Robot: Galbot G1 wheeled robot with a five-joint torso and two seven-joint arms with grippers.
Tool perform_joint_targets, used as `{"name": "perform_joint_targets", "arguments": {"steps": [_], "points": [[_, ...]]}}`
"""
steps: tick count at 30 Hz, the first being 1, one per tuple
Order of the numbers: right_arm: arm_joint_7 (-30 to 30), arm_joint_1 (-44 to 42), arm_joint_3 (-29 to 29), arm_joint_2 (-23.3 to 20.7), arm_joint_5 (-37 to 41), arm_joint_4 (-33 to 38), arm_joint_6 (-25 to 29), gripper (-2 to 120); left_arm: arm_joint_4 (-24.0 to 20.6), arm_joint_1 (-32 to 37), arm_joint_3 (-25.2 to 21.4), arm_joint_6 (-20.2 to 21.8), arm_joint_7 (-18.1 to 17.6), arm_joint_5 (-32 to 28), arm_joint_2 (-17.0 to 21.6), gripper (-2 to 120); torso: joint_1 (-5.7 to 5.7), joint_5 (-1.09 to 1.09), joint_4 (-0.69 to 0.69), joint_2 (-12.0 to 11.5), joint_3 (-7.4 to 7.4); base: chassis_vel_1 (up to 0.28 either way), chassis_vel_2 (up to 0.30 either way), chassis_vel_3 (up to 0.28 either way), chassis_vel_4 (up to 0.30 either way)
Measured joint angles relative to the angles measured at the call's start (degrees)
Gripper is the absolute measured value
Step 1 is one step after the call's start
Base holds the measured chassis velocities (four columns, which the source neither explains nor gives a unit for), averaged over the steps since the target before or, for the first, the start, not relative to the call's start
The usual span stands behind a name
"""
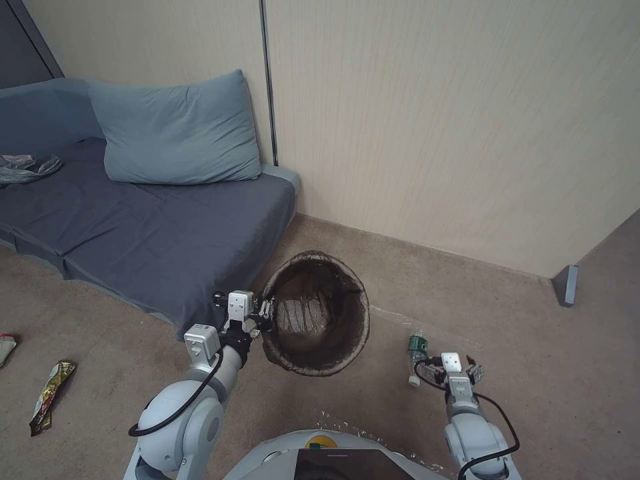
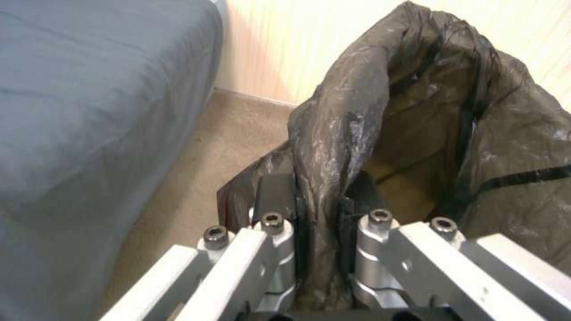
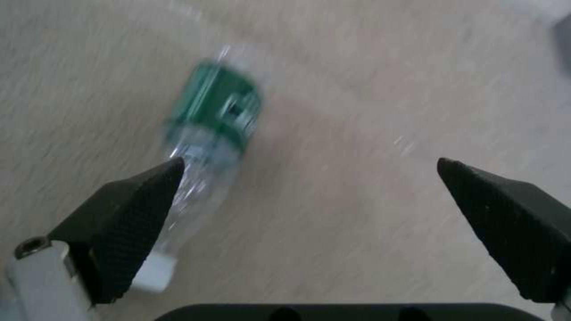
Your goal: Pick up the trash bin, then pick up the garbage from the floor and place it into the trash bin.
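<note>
My left gripper is shut on the rim of the trash bin, which hangs tilted above the carpet with its dark brown bag lining open toward me. In the left wrist view the two fingers pinch the bag-covered rim. A small clear bottle with a green label lies on the floor at the right. My right gripper hovers open just beside it. In the right wrist view the bottle lies past one fingertip, off the middle of the gap. A gold-yellow snack wrapper lies on the carpet at the left.
A grey-blue sofa bed with a pillow stands left of the bin, against the beige wall. A grey plastic bag rests on the sofa's far end. A small scrap shows at the left edge. Open carpet lies to the right.
</note>
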Motion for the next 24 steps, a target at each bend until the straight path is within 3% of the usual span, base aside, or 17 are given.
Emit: {"name": "perform_joint_targets", "arguments": {"steps": [8,24], "points": [[-0.15,1.32,-1.28,0.36,9.72,-7.65,-2.66,100,1.59,-0.64,0.8,-0.41,0.13,0.83,-0.46,7,0.0,0.0,0.0,0.0,0.0,0.0,0.0,0.0,0.0],[-0.44,2.01,-2.07,4.36,7.75,-12.05,2.82,100,1.3,1.94,1.05,-2.23,0.71,1.95,0.57,7,0.0,-0.01,0.0,0.0,0.0,0.0,0.0,0.0,0.0]]}}
